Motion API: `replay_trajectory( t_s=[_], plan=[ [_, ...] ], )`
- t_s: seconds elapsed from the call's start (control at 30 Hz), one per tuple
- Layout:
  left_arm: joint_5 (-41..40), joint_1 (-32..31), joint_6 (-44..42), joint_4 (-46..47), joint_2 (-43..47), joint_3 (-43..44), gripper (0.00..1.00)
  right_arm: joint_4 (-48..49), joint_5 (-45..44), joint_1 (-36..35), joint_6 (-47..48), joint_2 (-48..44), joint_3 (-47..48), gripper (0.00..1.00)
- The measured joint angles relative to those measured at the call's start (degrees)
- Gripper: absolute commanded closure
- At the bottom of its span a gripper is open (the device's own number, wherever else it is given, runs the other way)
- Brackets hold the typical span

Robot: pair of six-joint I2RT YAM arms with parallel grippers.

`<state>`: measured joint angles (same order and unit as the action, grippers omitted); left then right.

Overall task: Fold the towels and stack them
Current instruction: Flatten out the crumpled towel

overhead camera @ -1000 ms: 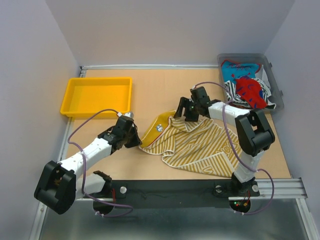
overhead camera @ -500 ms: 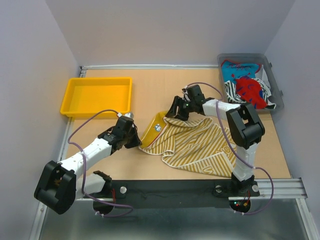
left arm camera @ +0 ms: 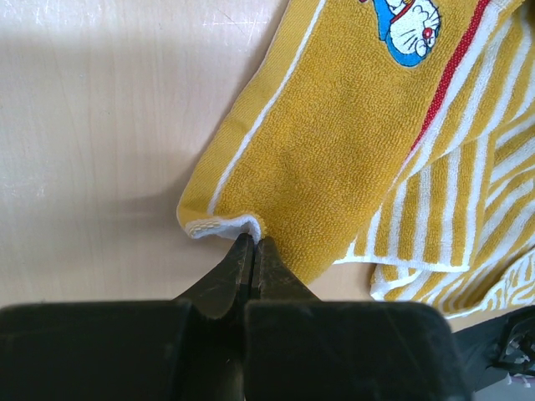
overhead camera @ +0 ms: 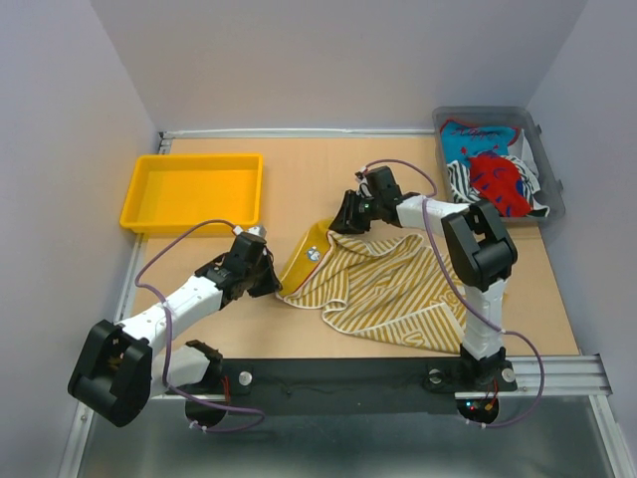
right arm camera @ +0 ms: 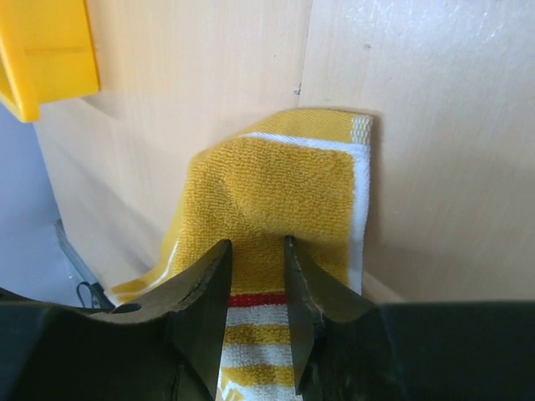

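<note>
A yellow-cream striped towel (overhead camera: 388,284) lies rumpled mid-table, with a cartoon patch near its left end. My left gripper (overhead camera: 274,284) is shut on the near left corner of the towel (left arm camera: 334,150), the jaws (left arm camera: 252,242) pinched on its white hem. My right gripper (overhead camera: 343,217) holds the far corner of the towel (right arm camera: 276,180), a fold of cloth between its fingers (right arm camera: 257,244). A red-blue patterned towel (overhead camera: 498,179) and a black-white striped one (overhead camera: 463,179) lie in the bin. Plain grey and rust-brown towels are out of view.
A clear grey bin (overhead camera: 550,189) holding the other towels stands at the far right. An empty yellow tray (overhead camera: 189,189) sits at the far left, its corner also in the right wrist view (right arm camera: 42,50). Walls close in the table.
My right gripper has moved left and away from the arm bases, drawing the towel's far corner with it. The left arm has held still.
</note>
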<state>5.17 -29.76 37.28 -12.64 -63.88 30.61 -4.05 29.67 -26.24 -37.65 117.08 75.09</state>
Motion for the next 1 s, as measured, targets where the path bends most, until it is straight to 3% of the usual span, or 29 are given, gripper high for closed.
replay_trajectory(
  t_s=[0.3, 0.6, 0.8, 1.0],
  plan=[
    [-0.1, 0.0, 0.1, 0.0, 0.0, 0.0, 1.0, 0.6, -4.4, -1.7, 6.8, 1.3, 0.1, 0.63],
    [-2.8, 0.8, -1.4, -2.6, -0.8, 1.9, 1.0, 1.9, -25.5, -3.8, 12.4, 0.0, 0.3, 0.63],
    [-4.8, 3.3, -6.9, -4.1, -10.8, 12.2, 1.0, 0.0, -37.6, 2.7, 15.0, -0.7, 0.9, 0.63],
    [-8.1, 4.0, -16.3, -5.9, -28.7, 32.7, 1.0, -4.2, -43.2, 6.4, 19.7, -2.6, 0.9, 0.57]
  ],
)
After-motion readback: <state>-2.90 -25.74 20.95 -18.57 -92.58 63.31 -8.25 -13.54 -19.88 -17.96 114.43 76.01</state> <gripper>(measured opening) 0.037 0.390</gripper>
